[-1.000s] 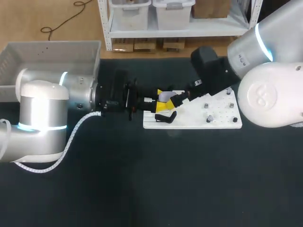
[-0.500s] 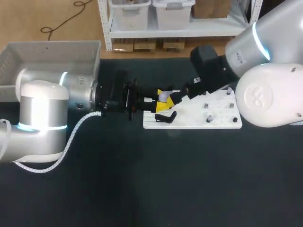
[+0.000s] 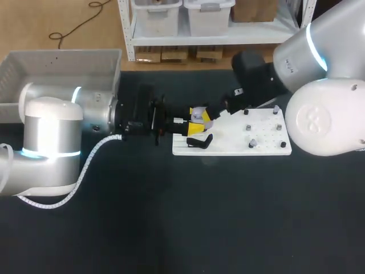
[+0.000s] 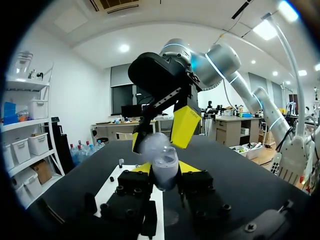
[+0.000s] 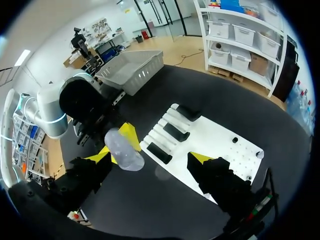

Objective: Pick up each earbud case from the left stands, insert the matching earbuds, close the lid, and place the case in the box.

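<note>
Holding the earbud case [image 4: 164, 169] clear of the surface [image 3: 171, 228], the left gripper [image 4: 165, 167] is clamped on it from both sides, so that the lid, which appears raised, is presented to the other arm. The right gripper [image 5: 149, 156] is set just over the case with its fingers apart and nothing gripped. The case is held near the edge of the stand board [image 3: 262, 145], well apart from the box [image 3: 57, 63]. Whether earbuds are seated cannot be told.

Silver-white arms [image 3: 51, 131], cyan light rings [image 3: 43, 153], black wrists [image 3: 134, 117], corrugated white cable [image 3: 86, 165].
</note>
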Tool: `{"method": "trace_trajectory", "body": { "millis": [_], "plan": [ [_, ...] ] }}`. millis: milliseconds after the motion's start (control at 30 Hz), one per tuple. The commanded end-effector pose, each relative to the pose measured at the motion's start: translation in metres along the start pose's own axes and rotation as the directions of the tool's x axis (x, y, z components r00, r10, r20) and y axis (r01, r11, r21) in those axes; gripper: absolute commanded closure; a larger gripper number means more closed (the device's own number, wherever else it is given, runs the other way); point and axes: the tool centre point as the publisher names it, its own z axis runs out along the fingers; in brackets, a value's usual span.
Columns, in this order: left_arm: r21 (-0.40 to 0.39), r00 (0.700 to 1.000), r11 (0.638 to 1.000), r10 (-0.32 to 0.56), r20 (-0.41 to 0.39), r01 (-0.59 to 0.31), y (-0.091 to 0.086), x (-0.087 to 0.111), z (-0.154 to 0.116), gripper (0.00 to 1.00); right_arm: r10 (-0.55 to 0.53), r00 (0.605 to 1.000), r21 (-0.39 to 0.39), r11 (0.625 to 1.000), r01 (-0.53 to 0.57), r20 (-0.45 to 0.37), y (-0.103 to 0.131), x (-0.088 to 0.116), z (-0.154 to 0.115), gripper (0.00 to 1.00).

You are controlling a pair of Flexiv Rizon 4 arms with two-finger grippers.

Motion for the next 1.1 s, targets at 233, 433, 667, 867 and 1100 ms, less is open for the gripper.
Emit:
{"method": "trace_trajectory", "body": {
  "millis": [233,433,667,867,1100],
  "plan": [
    [-0.005,1.0,1.0,0.002,0.001,-0.002,-0.002,0.0,0.0,1.0,-0.039,0.997,0.057,0.998,0.036,0.063,-0.003,-0.018,-0.026,0.0],
    [-0.012,1.0,1.0,0.01,0.002,-0.01,-0.002,0.001,-0.001,1.0,-0.129,0.991,0.125,0.984,0.124,0.035,-0.015,-0.029,-0.051,0.0],
    [-0.017,1.0,1.0,0.019,0.01,-0.019,-0.004,0.001,-0.001,1.0,-0.176,0.981,0.234,0.954,0.19,-0.079,-0.041,-0.031,-0.075,0.0],
    [-0.019,1.0,1.0,0.019,0.011,-0.019,-0.004,0.002,-0.002,1.0,-0.125,0.969,0.365,0.91,0.197,-0.211,-0.073,-0.024,-0.089,0.0],
    [-0.019,1.0,1.0,0.019,0.011,-0.019,-0.004,0.002,-0.002,1.0,-0.058,0.927,0.479,0.843,0.245,-0.371,-0.113,-0.004,-0.084,0.0]
  ]
}}
